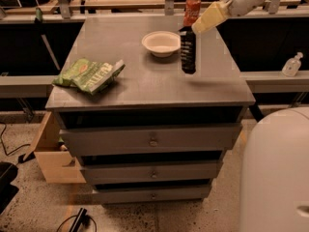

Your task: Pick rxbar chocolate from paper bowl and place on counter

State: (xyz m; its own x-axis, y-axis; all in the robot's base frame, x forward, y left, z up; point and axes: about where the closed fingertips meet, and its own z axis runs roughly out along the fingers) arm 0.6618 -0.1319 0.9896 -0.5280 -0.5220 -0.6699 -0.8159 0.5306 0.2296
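Found the claw (195,29) reaching in from the upper right, above the back right part of the tabletop (145,86), on a white arm with a pale yellow finger (210,17). Saw it pinched narrow onto the top end of the chocolate bar (188,52). Noted the bar hanging upright, long side vertical, dark and flat, out of the bowl (161,52) and just beside its right rim. Could not judge the lower end as touching the tabletop or hanging just above. Made out a soft shadow on the grey surface to the right of the bar.

Saw the bowl, off-white and round, sitting upright toward the back middle of the tabletop. Spotted a red can (192,7) standing behind the bar at the back edge, near the bowl but apart from it. Found a green crinkled chip bag (89,75) lying flat near the front left corner, well apart from both bowl and bar. Counted three grey drawers (152,141) under the tabletop, each with a small knob. Noticed a small clear bottle (292,65) on a ledge to the right, a cardboard box (53,153) on the floor left of the cabinet, and a large white rounded shell (277,173) filling the lower right corner.
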